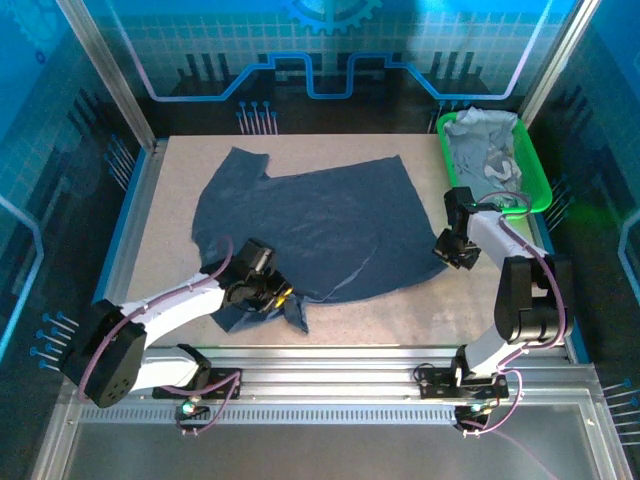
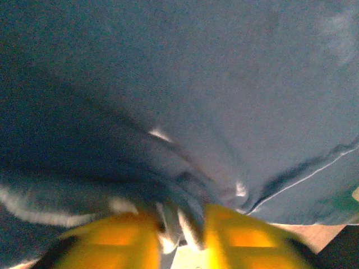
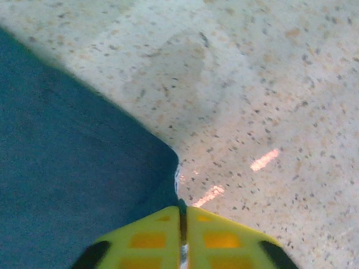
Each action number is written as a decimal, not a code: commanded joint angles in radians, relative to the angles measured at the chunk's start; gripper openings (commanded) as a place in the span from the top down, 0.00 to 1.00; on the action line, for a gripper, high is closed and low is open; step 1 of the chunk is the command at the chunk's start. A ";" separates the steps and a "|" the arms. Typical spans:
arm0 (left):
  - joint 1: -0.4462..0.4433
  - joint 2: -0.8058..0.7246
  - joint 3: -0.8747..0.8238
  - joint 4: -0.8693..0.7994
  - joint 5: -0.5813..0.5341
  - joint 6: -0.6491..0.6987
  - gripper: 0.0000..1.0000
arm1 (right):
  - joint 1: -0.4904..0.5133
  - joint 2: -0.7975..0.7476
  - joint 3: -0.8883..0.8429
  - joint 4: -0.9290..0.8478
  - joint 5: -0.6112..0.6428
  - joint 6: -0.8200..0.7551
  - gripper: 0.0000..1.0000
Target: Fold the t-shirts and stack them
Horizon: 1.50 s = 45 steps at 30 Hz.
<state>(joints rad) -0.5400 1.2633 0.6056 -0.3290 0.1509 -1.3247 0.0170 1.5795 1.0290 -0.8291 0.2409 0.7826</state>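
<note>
Table (image 1: 175, 190) with one dark t-shirt (image 1: 310, 225)

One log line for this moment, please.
left gripper: shut on dark t-shirt, near hem | right gripper: shut on its right edge | t-shirt: spread on table, unfolded | green tray: pale shirts

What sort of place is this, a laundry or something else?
Probably a robot test cell: two robot arms bolted at a table edge, blue printed walls around it, and a dark blue t-shirt spread beside a green tray of paler shirts.
</note>
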 commanded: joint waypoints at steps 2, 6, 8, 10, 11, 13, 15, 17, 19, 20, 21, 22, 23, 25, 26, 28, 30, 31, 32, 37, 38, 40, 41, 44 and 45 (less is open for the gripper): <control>0.002 -0.082 0.152 -0.199 0.005 0.061 0.25 | -0.005 -0.137 0.017 -0.066 0.069 0.019 0.65; 0.126 -0.123 0.217 -0.312 0.012 0.094 0.26 | 0.063 -0.187 0.034 -0.010 0.022 -0.015 0.60; 0.257 -0.087 0.218 -0.332 0.040 0.126 0.35 | 0.123 -0.164 0.030 0.093 -0.060 -0.056 0.59; 0.367 -0.015 0.222 -0.310 0.054 0.172 0.44 | 0.170 -0.099 0.060 0.156 -0.120 -0.072 0.62; 0.413 0.044 0.235 -0.300 0.053 0.203 0.48 | 0.186 -0.050 0.083 0.190 -0.170 -0.084 0.63; 0.478 0.168 0.273 -0.284 0.063 0.254 0.54 | 0.212 0.059 0.148 0.211 -0.230 -0.093 0.66; 0.513 0.276 0.324 -0.289 0.052 0.289 0.57 | 0.224 0.142 0.193 0.223 -0.264 -0.101 0.67; 0.531 0.354 0.364 -0.291 0.022 0.309 0.58 | 0.229 0.231 0.249 0.198 -0.277 -0.096 0.67; 0.552 0.421 0.395 -0.290 -0.006 0.316 0.59 | 0.230 0.324 0.310 0.164 -0.294 -0.080 0.67; 0.565 0.457 0.411 -0.283 -0.013 0.323 0.59 | 0.228 0.365 0.337 0.148 -0.300 -0.071 0.67; 0.575 0.487 0.423 -0.272 -0.016 0.328 0.59 | 0.227 0.405 0.368 0.129 -0.299 -0.062 0.67; 0.583 0.522 0.440 -0.263 -0.013 0.335 0.59 | 0.227 0.432 0.392 0.109 -0.296 -0.057 0.67; 0.593 0.572 0.474 -0.259 -0.006 0.346 0.59 | 0.224 0.476 0.434 0.073 -0.286 -0.047 0.66; 0.601 0.659 0.556 -0.270 -0.002 0.376 0.59 | 0.216 0.541 0.504 0.023 -0.285 -0.034 0.66; 0.603 0.698 0.598 -0.275 -0.002 0.391 0.59 | 0.213 0.571 0.535 0.002 -0.287 -0.026 0.66; 0.610 0.787 0.712 -0.291 0.004 0.422 0.58 | 0.203 0.636 0.618 -0.033 -0.293 -0.016 0.65; 0.616 0.865 0.827 -0.305 0.005 0.450 0.57 | 0.199 0.692 0.699 -0.063 -0.295 -0.009 0.65; 0.620 0.901 0.889 -0.317 0.004 0.461 0.57 | 0.196 0.723 0.754 -0.085 -0.293 -0.008 0.65; 0.624 0.935 0.959 -0.337 0.001 0.471 0.57 | 0.195 0.740 0.804 -0.102 -0.294 -0.008 0.66; 0.637 1.007 1.205 -0.450 -0.079 0.516 0.51 | 0.180 0.912 1.082 -0.204 -0.316 -0.026 0.65; 0.637 1.000 1.227 -0.470 -0.096 0.527 0.49 | 0.180 0.922 1.121 -0.213 -0.322 -0.040 0.65; 0.634 0.936 1.219 -0.497 -0.113 0.542 0.44 | 0.190 0.906 1.165 -0.223 -0.317 -0.073 0.63; 0.629 0.876 1.191 -0.506 -0.117 0.542 0.43 | 0.198 0.877 1.166 -0.223 -0.306 -0.088 0.62; 0.595 0.709 1.060 -0.576 -0.147 0.513 0.38 | 0.212 0.756 1.091 -0.210 -0.266 -0.089 0.57; 0.576 0.652 0.993 -0.596 -0.138 0.488 0.38 | 0.212 0.685 1.032 -0.191 -0.252 -0.081 0.54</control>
<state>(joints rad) 0.0746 2.1189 1.7058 -0.7738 0.0547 -0.8207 0.2150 2.4409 2.1483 -0.9859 -0.0559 0.7177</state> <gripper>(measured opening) 0.619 0.419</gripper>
